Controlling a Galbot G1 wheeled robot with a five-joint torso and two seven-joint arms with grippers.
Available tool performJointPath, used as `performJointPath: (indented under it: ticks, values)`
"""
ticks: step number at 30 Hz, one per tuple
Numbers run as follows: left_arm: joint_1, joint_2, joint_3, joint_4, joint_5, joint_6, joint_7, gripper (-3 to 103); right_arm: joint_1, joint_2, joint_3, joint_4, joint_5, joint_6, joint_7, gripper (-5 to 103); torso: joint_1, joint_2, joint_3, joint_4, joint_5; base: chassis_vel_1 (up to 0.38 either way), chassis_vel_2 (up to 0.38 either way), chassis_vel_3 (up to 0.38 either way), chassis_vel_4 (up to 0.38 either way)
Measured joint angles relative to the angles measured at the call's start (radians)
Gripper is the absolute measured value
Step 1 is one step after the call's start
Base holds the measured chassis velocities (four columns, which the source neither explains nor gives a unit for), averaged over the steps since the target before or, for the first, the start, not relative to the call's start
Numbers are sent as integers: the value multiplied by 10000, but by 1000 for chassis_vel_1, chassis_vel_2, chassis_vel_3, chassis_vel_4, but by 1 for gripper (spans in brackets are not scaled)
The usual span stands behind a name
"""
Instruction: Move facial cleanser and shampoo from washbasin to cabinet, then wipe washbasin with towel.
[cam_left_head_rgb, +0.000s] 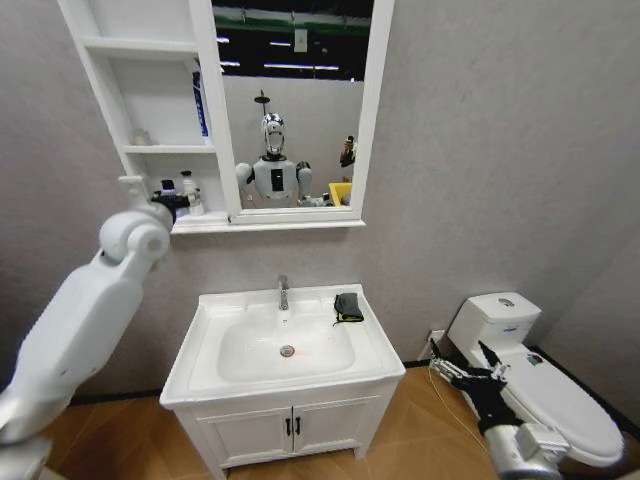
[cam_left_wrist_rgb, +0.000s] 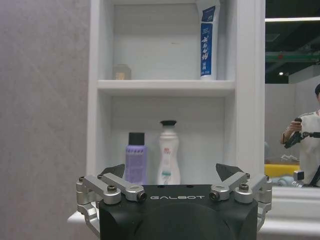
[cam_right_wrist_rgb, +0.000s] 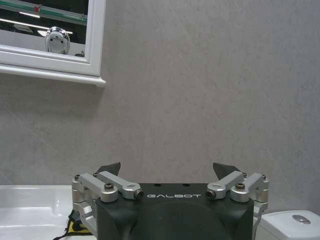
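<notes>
Both bottles standing on the cabinet's (cam_left_head_rgb: 150, 150) bottom shelf, the left gripper (cam_left_wrist_rgb: 170, 172) is hovering before them with jaws spread and empty, so wiping is looming: the towel (cam_left_head_rgb: 348, 306) lying on the washbasin (cam_left_head_rgb: 200, 345) rim needs grabbing, right gripper (cam_right_wrist_rgb: 169, 170) idling spread.

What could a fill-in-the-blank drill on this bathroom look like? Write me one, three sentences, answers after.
1. The towel lies on the washbasin rim, to the ____ of the tap.
2. Two bottles stand on the cabinet's ____ shelf.
3. The left hand is open in front of the ____.

Answers: right; lowest; cabinet
</notes>
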Motion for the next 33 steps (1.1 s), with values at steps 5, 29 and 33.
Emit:
performJointPath:
  ticks: [5,29,33]
  values:
    - [5804,-1542,-3748,-2490,2887,-696,2207,100,121,-15,31,85,-3,-205,-17,100,2,-1,2,-5,-8,0,0,0,0]
    - [13341,-6766,-6025,-5071,7142,-3883,6531,100,269,-14,-387,36,-277,-418,-277,100,5,-3,3,-3,-2,0,0,0,0]
    - [13303,-6749,-6002,-5056,7129,-3863,6506,100,284,53,-380,53,-302,-434,-377,100,4,-3,3,-3,-2,0,0,0,0]
